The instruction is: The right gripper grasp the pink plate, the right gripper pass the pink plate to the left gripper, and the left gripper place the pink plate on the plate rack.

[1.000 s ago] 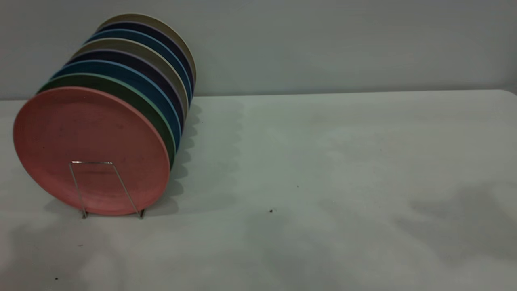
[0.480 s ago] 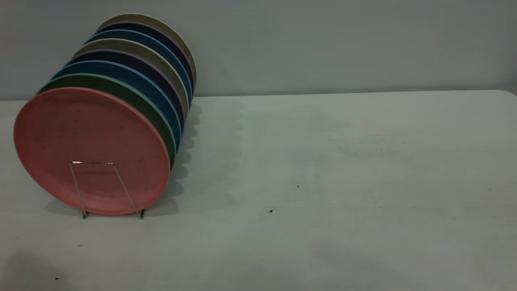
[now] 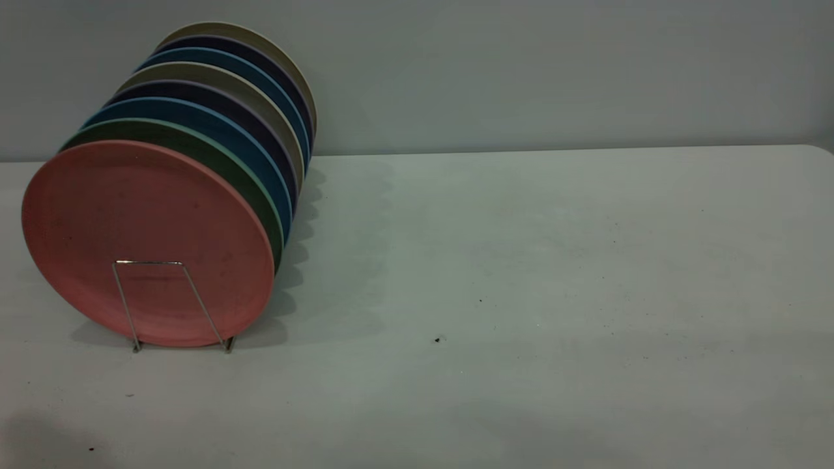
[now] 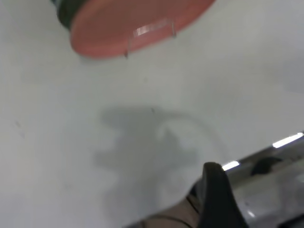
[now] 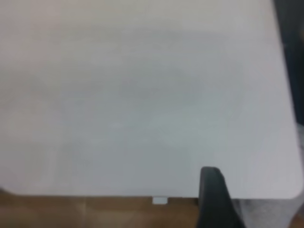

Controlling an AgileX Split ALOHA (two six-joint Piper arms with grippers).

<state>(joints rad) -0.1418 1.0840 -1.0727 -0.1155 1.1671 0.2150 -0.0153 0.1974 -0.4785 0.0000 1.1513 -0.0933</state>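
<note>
The pink plate (image 3: 146, 241) is matte salmon with faint dark specks. It stands upright at the front of the plate rack (image 3: 171, 305), before the green plate (image 3: 221, 166). The table (image 3: 521, 293) is wide and free to its far edge. Whether the left gripper (image 4: 216, 199) and the right gripper (image 5: 213, 197) are open, I cannot tell.
</note>
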